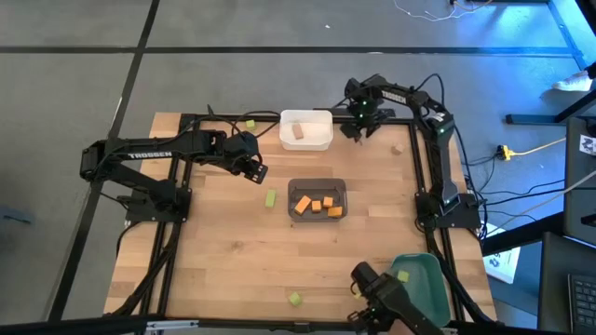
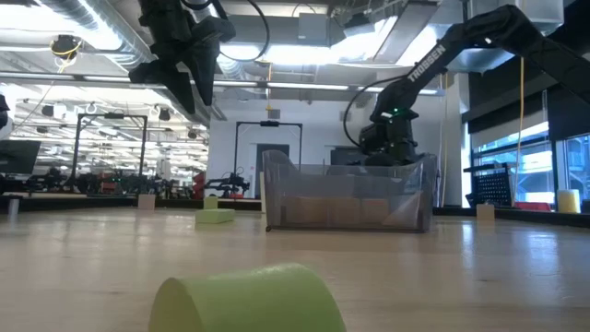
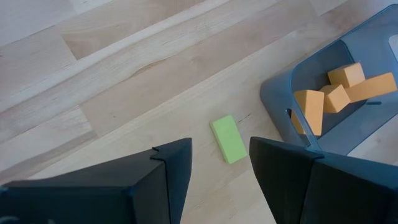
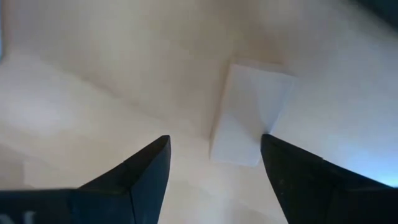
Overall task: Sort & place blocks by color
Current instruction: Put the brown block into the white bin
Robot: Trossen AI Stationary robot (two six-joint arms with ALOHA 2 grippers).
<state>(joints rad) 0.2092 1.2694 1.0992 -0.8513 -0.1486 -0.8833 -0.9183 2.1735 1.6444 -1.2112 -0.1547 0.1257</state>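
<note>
My left gripper (image 1: 255,171) hangs open above the table's middle left. In the left wrist view (image 3: 219,143) a light green block (image 3: 228,139) lies flat on the wood below, in line with the gap between its fingers. My right gripper (image 1: 358,130) stands open at the far edge, right of the white bin (image 1: 321,140). In the right wrist view (image 4: 214,138) a pale tan block (image 4: 249,118) lies on the table just past its fingers. The dark grey bin (image 1: 340,189) holds several orange blocks (image 1: 315,205). Neither gripper holds anything.
The white bin holds one tan block (image 1: 297,131). The green bin (image 1: 428,270) at the near right holds a green block (image 1: 403,275). Loose green blocks lie at the far edge (image 1: 250,124) and the near edge (image 1: 294,298). A tan block (image 1: 397,149) lies at the far right.
</note>
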